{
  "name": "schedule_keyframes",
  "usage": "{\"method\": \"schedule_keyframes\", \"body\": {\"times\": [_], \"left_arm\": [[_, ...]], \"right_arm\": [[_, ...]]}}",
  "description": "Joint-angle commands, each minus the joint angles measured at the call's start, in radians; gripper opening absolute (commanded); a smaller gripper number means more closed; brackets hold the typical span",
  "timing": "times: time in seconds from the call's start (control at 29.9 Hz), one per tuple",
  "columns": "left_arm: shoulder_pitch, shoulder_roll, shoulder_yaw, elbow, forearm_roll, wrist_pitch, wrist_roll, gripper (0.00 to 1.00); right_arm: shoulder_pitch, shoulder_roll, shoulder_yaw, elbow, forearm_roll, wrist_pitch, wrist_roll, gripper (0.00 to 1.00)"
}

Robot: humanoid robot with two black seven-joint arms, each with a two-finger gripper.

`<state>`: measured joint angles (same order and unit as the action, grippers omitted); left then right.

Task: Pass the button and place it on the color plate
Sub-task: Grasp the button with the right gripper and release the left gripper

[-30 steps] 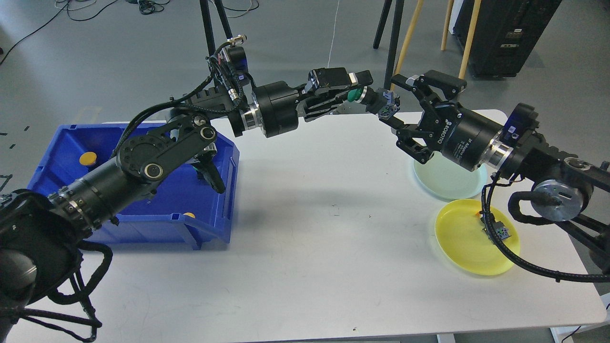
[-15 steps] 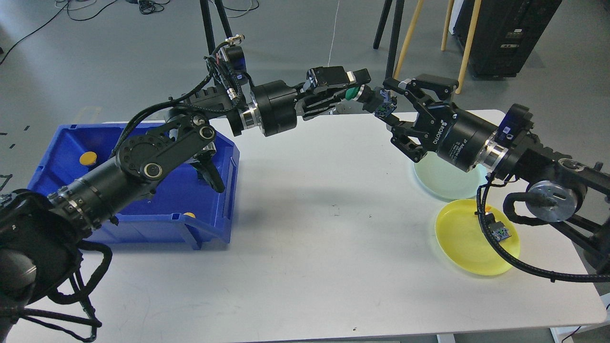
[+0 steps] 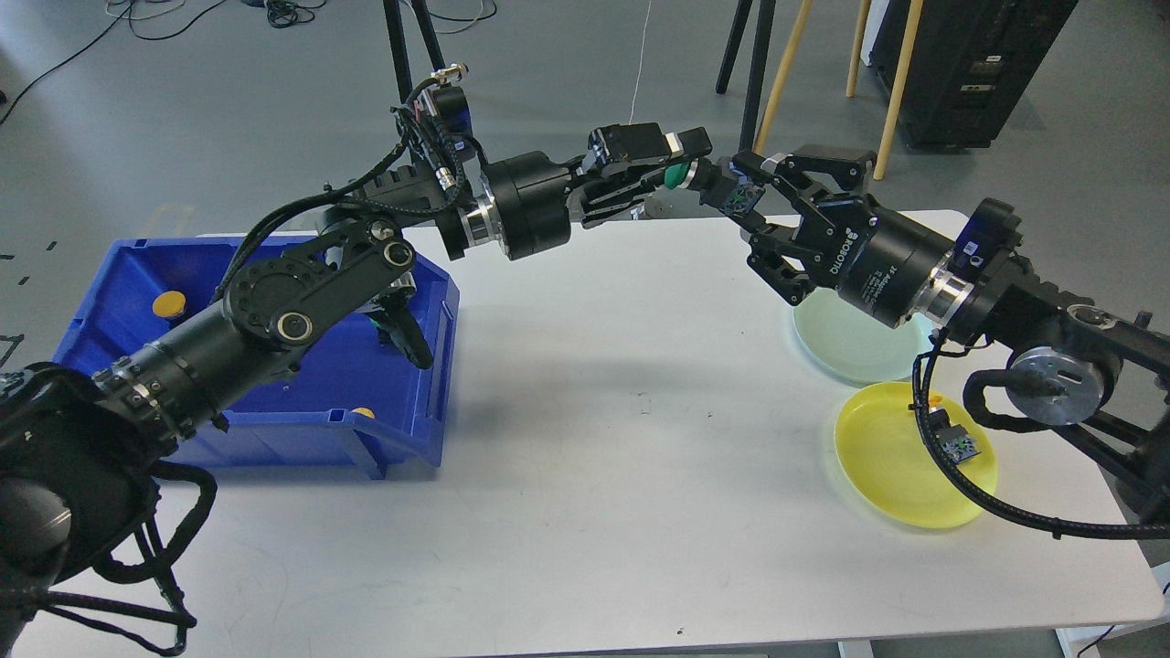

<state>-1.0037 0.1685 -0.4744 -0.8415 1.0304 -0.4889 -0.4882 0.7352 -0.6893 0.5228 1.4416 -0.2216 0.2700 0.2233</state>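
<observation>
Left gripper (image 3: 684, 166) jaws: clamped on green button (image 3: 675, 175), held high above the tabletop's far edge.
Right gripper (image 3: 763, 196) jaws: closed on the button's base.
Step in hand: mid-air handover, left to right.
Next move, by judgement: release left, then carry down to a plate.
Plates: pale green plate (image 3: 850, 352) and yellow plate (image 3: 891, 466) under right arm.
Bin: blue bin (image 3: 128, 274) at left, yellow buttons (image 3: 169, 302) inside.
Tabletop (image 3: 585, 439): white.
</observation>
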Motion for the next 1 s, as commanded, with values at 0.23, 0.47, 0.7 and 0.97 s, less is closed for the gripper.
{"method": "schedule_keyframes", "body": {"times": [0.23, 0.47, 0.7, 0.97], "left_arm": [[0.002, -0.009, 0.014, 0.004, -0.124, 0.0, -0.001, 0.99], [0.008, -0.009, 0.005, 0.015, -0.154, 0.0, -0.001, 0.99], [0.022, -0.009, 0.005, 0.024, -0.208, 0.0, -0.001, 0.99], [0.022, -0.01, 0.011, 0.038, -0.207, 0.0, -0.001, 0.99]], "right_arm": [[-0.046, -0.053, 0.014, -0.017, 0.013, -0.003, 0.047, 0.01], [-0.23, -0.042, 0.238, -0.032, 0.062, -0.055, 0.071, 0.01], [-0.404, -0.026, 0.436, -0.052, 0.287, -0.191, 0.071, 0.01], [-0.438, -0.012, 0.483, -0.069, 0.602, -0.561, 0.06, 0.01]]}}
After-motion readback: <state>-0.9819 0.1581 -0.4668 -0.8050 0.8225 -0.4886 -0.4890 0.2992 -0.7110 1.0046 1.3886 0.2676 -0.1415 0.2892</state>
